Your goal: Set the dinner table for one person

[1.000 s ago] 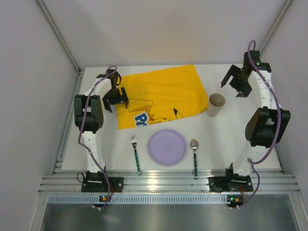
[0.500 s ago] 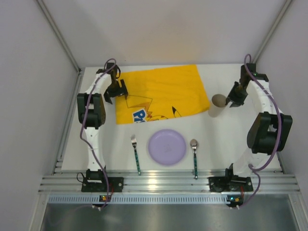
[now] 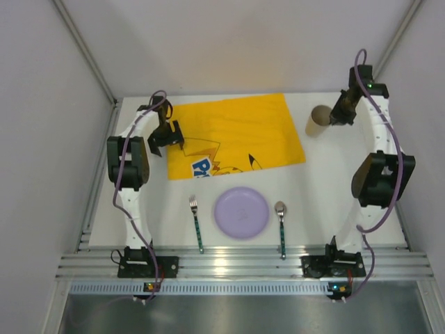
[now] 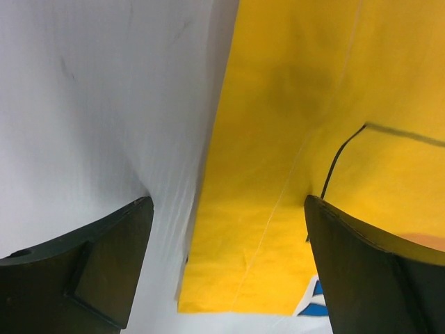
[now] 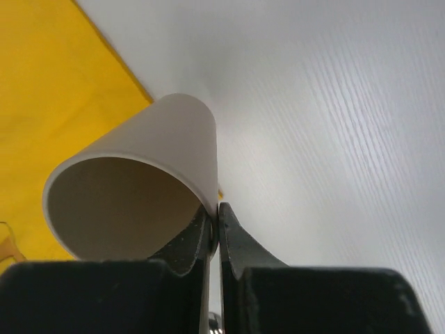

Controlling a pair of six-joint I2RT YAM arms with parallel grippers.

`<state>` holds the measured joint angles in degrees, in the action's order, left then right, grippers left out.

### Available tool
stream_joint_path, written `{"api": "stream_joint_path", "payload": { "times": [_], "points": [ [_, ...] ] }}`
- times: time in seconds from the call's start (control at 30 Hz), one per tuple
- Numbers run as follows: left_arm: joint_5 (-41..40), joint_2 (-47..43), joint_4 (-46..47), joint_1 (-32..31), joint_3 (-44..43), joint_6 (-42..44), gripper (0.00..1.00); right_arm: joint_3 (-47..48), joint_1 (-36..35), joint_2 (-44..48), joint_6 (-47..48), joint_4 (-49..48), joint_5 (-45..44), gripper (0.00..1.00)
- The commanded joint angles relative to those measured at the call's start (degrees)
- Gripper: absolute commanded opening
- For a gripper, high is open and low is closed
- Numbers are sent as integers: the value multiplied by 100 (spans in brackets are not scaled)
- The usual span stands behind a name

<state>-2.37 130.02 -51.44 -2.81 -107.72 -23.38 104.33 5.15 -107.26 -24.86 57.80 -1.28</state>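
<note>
White table (image 3: 327, 188) fills the floor between grey walls (image 3: 229, 49). Ribbed rail (image 3: 236, 264) runs along its near edge, with both arm bases bolted there. Yellow placemat (image 3: 236, 132) with a cartoon print lies flat at far centre, skewed. Closer in, a row: fork (image 3: 197, 223), purple plate (image 3: 240, 213), spoon (image 3: 281, 226). All three are apart from one another, handles pointing at the rail. Plate sits near the mat's near edge, not touching it.

Left gripper (image 3: 167, 142) hovers at the mat's left edge. Wrist view: left gripper (image 4: 229, 278) has its fingers (image 4: 90, 257) spread wide with nothing between them, one over bare table and the other over yellow cloth. Cannot tell whether they touch the surface.

Right gripper (image 3: 332, 117) is at the far right. It pinches the paper cup (image 3: 319, 120) by the rim. Wrist view: right gripper (image 5: 217, 216) has its fingertips pressed together on the cup (image 5: 160, 139) wall, one inside and one outside. Cup is tilted, its mouth facing the wrist camera. It is just beside the mat's far right corner. Its base is clear of the table.
</note>
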Motion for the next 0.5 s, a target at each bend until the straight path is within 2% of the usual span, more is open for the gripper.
{"api": "stream_joint_path", "payload": {
  "times": [0.0, 0.23, 0.47],
  "points": [
    [149, -643, 134, -123, 541, -167, 95, 1585, -215, -521, -45, 12, -127, 0],
    [123, -1154, 64, -624, 1060, -141, 95, 3434, -901, -2201, -326, 99, 356, 0],
    [132, -1637, 125, -712, 1622, -141, 95, 3971, -1420, -2975, -493, -76, 155, 0]
  ]
}}
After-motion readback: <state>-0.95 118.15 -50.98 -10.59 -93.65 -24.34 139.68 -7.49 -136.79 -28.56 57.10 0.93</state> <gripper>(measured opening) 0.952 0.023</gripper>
